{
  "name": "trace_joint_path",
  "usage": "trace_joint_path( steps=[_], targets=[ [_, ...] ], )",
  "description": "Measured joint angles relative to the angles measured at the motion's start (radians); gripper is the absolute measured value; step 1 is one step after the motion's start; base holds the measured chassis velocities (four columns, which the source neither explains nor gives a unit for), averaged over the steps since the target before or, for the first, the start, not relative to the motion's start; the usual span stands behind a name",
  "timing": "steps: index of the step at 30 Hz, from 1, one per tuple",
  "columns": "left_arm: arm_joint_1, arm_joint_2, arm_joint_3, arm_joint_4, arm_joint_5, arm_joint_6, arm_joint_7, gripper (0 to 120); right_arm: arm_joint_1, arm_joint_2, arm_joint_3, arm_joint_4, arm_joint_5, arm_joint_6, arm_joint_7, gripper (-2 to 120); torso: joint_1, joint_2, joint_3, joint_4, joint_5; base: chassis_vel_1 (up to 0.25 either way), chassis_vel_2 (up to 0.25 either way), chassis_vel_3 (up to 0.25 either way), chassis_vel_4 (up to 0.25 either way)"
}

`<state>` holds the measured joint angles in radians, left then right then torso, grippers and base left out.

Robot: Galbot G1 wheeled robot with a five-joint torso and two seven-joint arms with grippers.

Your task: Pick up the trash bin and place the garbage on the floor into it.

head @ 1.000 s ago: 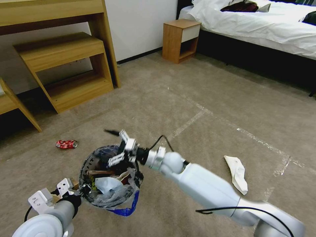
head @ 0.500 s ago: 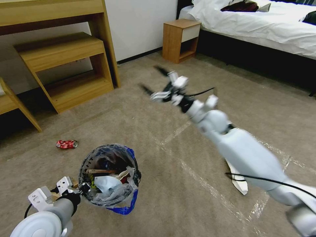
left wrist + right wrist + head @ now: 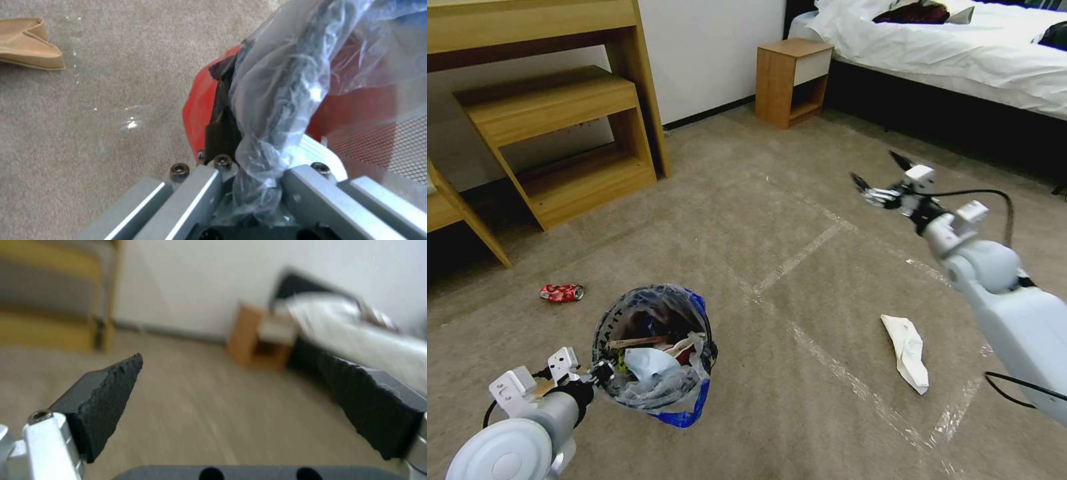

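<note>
The round dark trash bin (image 3: 654,353) sits low on the robot's left, its clear crinkly plastic bag (image 3: 684,393) bunched over the rim with a blue handle strip hanging at the near side. Inside lies a heap of litter: a pale blue face mask (image 3: 650,363), a wooden stick (image 3: 630,343) and a red-and-white wrapper. The left gripper (image 3: 602,372) is clamped on the bin's near-left rim; in the left wrist view its metal fingers (image 3: 307,186) pinch the crumpled bag against the dark rim.

On the beige short-pile carpet floor (image 3: 800,187), crossed by shiny tape lines, two pieces of garbage lie loose: one crushed red can (image 3: 562,292) left of the bin, and one crumpled white tissue (image 3: 908,350) well apart to its right. A tan cardboard piece (image 3: 29,46) lies on the carpet in the left wrist view.

The right gripper (image 3: 884,177) hangs in the air above the carpet on the right, its two black, rough-textured wedge pads (image 3: 111,390) spread wide and holding nothing.
</note>
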<state>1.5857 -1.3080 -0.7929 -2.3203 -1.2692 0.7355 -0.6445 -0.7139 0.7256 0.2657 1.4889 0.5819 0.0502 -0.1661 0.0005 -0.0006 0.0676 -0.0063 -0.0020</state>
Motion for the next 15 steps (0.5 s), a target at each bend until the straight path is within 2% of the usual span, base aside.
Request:
trace_joint_path(
  steps=[7, 9, 10, 15],
  targets=[
    [0.002, 0.021, -0.001, 0.000, -0.014, 0.000, 0.001, 0, -0.049, -0.037, -0.042, -0.138, 0.047, -0.091, 0.048, 100, 0.000, 0.000, 0.000, 0.0003, 0.0001, 0.000, 0.000, 0.000, 0.000],
    [0.008, 0.028, -0.003, -0.001, -0.018, 0.000, 0.001, 0, -0.092, -0.054, -0.056, -0.161, 0.100, -0.179, 0.053, 100, 0.000, 0.000, 0.000, 0.0002, -0.0002, 0.000, 0.000, 0.000, 0.000],
    [0.008, 0.028, -0.003, -0.001, -0.018, 0.000, 0.001, 0, -0.092, -0.054, -0.056, -0.161, 0.100, -0.179, 0.053, 100, 0.000, 0.000, 0.000, 0.0002, -0.0002, 0.000, 0.000, 0.000, 0.000],
    [0.017, 0.032, -0.005, -0.004, -0.019, 0.000, 0.000, 0, -0.178, -0.053, -0.081, -0.181, 0.201, -0.307, 0.090, 100, 0.000, 0.000, 0.000, -0.0001, -0.0002, 0.000, 0.000, 0.000, 0.000]
  ],
)
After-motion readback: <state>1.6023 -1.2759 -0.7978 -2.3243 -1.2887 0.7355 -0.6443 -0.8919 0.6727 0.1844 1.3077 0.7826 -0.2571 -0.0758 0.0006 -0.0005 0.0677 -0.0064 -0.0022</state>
